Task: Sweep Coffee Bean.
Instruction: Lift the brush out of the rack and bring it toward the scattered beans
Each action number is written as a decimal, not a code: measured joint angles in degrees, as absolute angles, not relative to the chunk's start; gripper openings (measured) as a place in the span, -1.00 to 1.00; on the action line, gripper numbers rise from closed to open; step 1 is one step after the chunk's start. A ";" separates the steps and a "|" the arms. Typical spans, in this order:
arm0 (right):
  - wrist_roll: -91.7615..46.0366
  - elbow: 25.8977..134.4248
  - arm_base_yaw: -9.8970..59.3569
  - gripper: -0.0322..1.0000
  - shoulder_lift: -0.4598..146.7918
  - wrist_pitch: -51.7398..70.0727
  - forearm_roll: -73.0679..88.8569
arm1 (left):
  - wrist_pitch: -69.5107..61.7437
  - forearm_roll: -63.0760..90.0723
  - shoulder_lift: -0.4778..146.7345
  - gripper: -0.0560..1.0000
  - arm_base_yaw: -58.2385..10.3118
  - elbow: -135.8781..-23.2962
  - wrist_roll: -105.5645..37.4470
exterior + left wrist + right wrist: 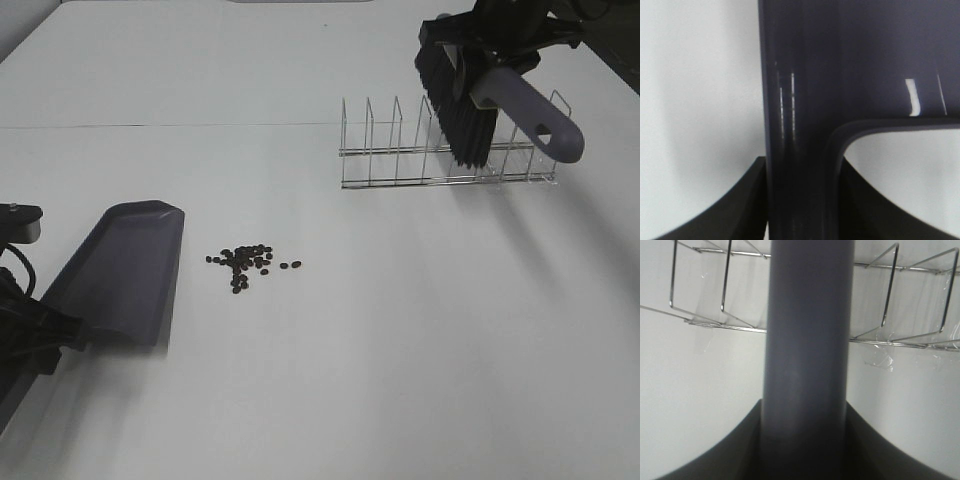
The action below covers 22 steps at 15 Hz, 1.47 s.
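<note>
A loose cluster of tiny dark coffee beans [245, 262] lies on the white table, left of centre. A dark grey dustpan [125, 268] rests on the table just left of the beans, its open lip towards them. My left gripper [50, 335] is shut on the dustpan's handle [800, 125]. My right gripper [497, 50] is shut on the grey handle [807, 350] of a brush [460, 100] with black bristles. It holds the brush above the wire rack at the back right, far from the beans.
A chrome wire rack [440, 150] stands at the back right under the brush; it also shows in the right wrist view [900, 305]. A seam [160, 124] crosses the white table behind the beans.
</note>
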State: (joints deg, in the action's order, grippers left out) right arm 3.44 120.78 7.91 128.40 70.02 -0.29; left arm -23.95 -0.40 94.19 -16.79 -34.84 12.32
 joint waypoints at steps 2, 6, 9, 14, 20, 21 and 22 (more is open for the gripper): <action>2.58 120.78 7.91 -0.25 125.59 70.13 -0.29 | -25.44 -0.69 94.19 -0.26 -16.79 -34.84 12.32; 2.35 120.78 7.91 -0.25 121.24 70.24 0.00 | -27.85 -2.18 94.19 -0.26 -16.79 -34.89 12.15; 2.23 116.08 7.91 -0.25 115.57 70.19 0.00 | -31.63 -3.67 94.19 -0.26 -16.79 -37.36 12.15; 1.95 100.44 7.91 -0.25 103.42 70.30 0.00 | -36.73 -6.65 94.19 -0.26 -16.79 -41.42 12.15; 1.95 73.91 7.91 -0.25 87.09 64.97 1.72 | -38.33 -12.38 94.19 -0.26 -16.79 -42.46 12.09; 1.95 70.30 7.91 -0.25 85.71 63.25 1.95 | -38.50 -13.98 94.19 -0.26 -16.79 -43.14 12.09; 1.95 68.70 7.91 -0.25 85.08 62.40 2.12 | -38.50 -14.61 94.19 -0.26 -16.79 -43.49 12.15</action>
State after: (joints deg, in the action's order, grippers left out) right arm 1.95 68.70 7.91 85.08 62.40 2.12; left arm -38.50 -14.61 94.19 -16.79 -43.49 12.15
